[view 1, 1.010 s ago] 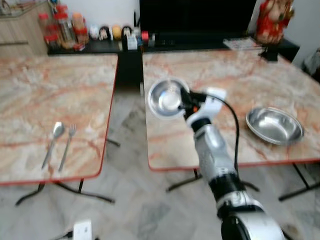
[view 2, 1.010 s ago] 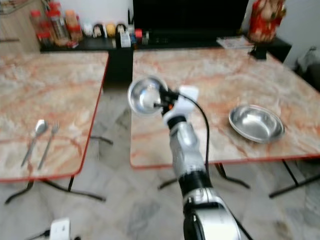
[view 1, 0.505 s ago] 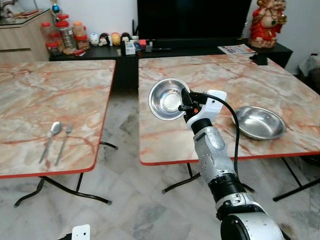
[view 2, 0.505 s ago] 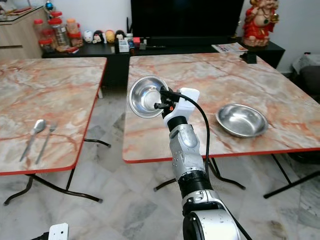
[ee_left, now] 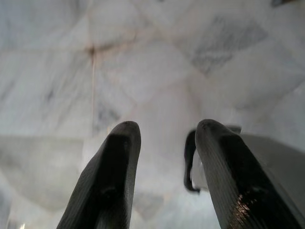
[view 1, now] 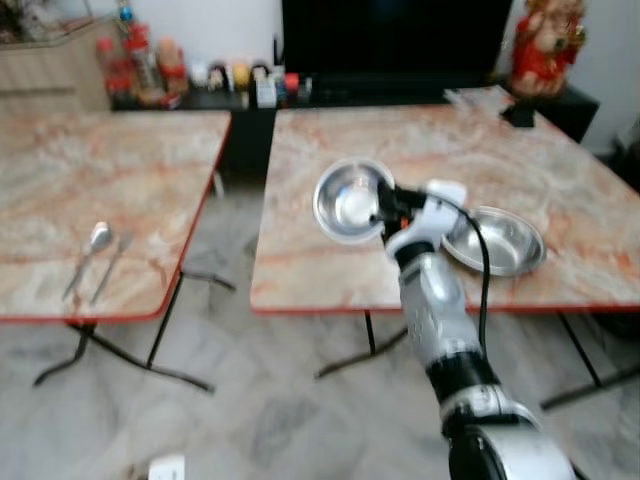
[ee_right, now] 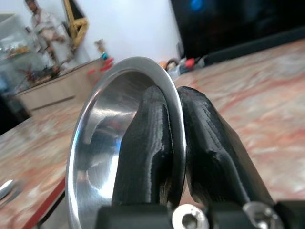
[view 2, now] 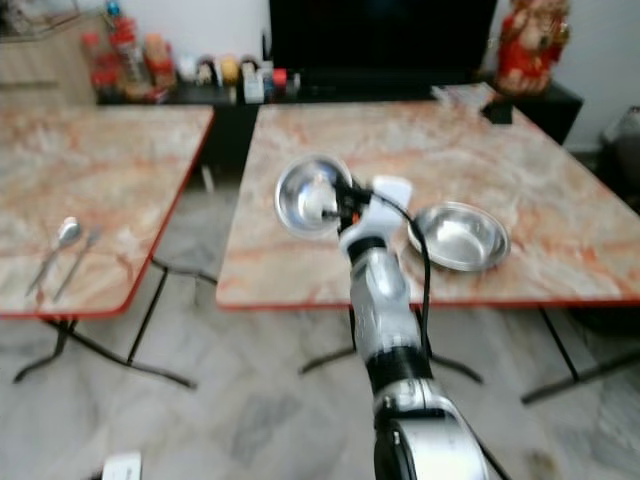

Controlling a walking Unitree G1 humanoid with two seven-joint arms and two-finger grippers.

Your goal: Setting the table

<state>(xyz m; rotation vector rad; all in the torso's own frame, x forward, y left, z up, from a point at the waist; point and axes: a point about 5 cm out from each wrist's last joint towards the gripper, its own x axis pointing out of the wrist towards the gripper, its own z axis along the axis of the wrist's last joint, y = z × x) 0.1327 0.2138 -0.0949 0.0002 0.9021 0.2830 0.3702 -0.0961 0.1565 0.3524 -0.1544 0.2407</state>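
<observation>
My head views have swung and blurred since half a second ago, so I read that as me walking, not the furniture moving. The right marble-topped table with the red edge [view 1: 560, 150] now sits more central; the left marble table [view 1: 110, 180] carries a steel spoon [view 1: 90, 250] and fork [view 1: 108, 268] near its front edge. A wide shallow steel dish [view 1: 500, 243] rests on the right table. My right gripper [view 1: 385, 210] keeps its fingers pinched tight on the rim of the small round steel bowl [view 1: 350, 200], held tipped on its side in the air above the right table's near-left part. The left gripper [ee_left: 164, 138] hangs over the floor, fingers parted, holding nothing. I judge the bowl is in transit.
</observation>
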